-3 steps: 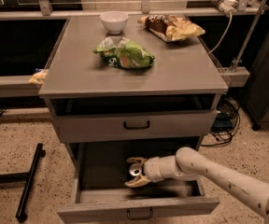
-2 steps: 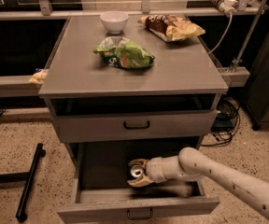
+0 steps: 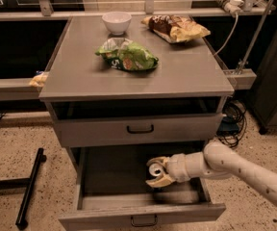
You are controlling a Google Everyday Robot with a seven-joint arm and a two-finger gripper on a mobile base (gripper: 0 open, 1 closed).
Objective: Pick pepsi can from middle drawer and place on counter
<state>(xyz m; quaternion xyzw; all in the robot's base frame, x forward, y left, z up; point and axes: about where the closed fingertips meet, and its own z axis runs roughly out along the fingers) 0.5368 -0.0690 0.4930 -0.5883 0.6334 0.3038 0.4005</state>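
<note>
Grey drawer (image 3: 105,179): claw (image 3: 155,173) around pepsi can (image 3: 154,167)

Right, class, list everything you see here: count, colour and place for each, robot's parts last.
counter: one, grey, cabinet top.
white bowl: one, white, counter's back.
green snack bag: one, green, counter's middle.
brown snack bag: one, brown and yellow, counter's back right.
upper drawer: one, grey, closed, under the counter.
middle drawer: one, grey, pulled open, lowest.
pepsi can: one, silver top showing, inside the middle drawer.
black stand: one, floor, left.
arm: one, white, from the right.
end effector: one, yellowish fingers, closed on the can.
</note>
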